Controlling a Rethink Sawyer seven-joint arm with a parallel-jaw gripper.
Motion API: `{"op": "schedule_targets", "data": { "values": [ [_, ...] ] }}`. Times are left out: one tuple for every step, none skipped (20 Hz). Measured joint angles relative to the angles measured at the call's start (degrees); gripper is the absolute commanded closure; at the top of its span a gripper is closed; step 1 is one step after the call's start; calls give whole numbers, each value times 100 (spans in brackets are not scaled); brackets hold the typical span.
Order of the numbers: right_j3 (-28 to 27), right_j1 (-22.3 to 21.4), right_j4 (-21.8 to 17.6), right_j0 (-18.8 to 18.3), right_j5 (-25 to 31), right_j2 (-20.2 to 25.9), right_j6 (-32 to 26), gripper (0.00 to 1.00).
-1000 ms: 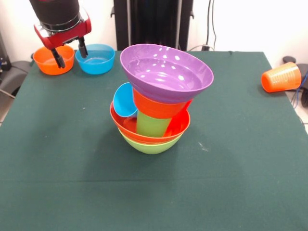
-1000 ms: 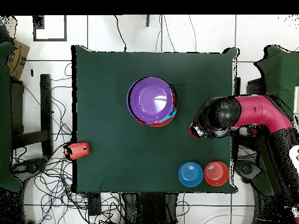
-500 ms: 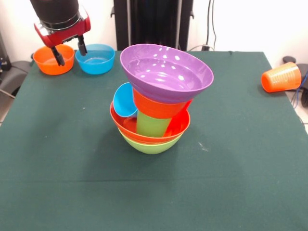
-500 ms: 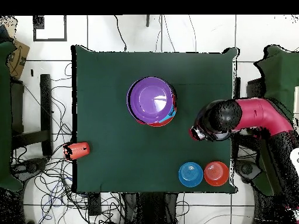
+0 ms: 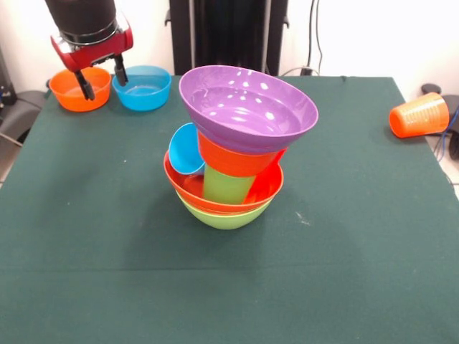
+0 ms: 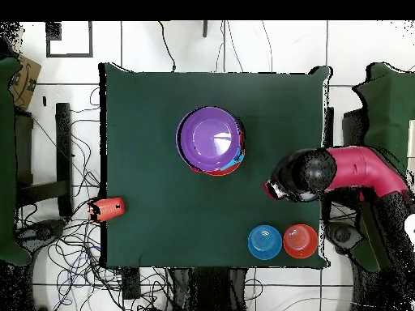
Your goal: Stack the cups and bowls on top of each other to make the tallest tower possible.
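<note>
Now my gripper [image 5: 102,77] hangs in the air near one corner of the green surface [image 5: 358,236], with its two black fingers apart and nothing between them. Seen from the front, the fingertips hang in front of two small bowls that stand side by side on the surface: an orange bowl [image 5: 72,89] and a blue bowl [image 5: 147,87]. They do not touch either bowl. From above, my arm [image 6: 357,170] reaches over the edge of the surface, and the same two bowls sit near the corner, the blue one [image 6: 265,241] just beside the orange one [image 6: 300,240].

The tower [image 5: 233,150] stands around the middle of the surface, well apart from my gripper. Its base is a large lime green bowl [image 5: 226,216], with a large orange-red bowl [image 5: 188,188] inside it. Inside that bowl I see a lime green cup [image 5: 226,186], a light blue cup [image 5: 185,150] that leans to the side, and something red. An orange piece [image 5: 233,159] sits on top of them, and the large purple bowl [image 5: 247,107] rests tilted at the very top.

An orange cup [image 5: 419,115] lies on its side at the edge of the surface, far from the tower.
</note>
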Motion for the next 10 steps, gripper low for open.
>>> {"op": "schedule_targets", "data": {
  "values": [
    [26, -16, 0, -7, -70, -20, 0, 0],
    [55, -34, 0, -15, -141, -39, 0, 0],
    [95, -62, 0, -27, -223, -61, 0, 0],
    [159, -118, 1, -48, -348, -91, 0, 0],
    [199, -155, 1, -62, -415, -108, 0, 0],
    [232, -185, 1, -74, -468, -124, 0, 0],
    [276, -227, 1, -90, -538, -146, 0, 0],
    [311, -263, 2, -103, -596, -170, 0, 0],
    [386, -341, 2, -128, -716, -240, 1, 0],
    [408, -364, 2, -134, -748, -261, 1, 0]
  ]
}}
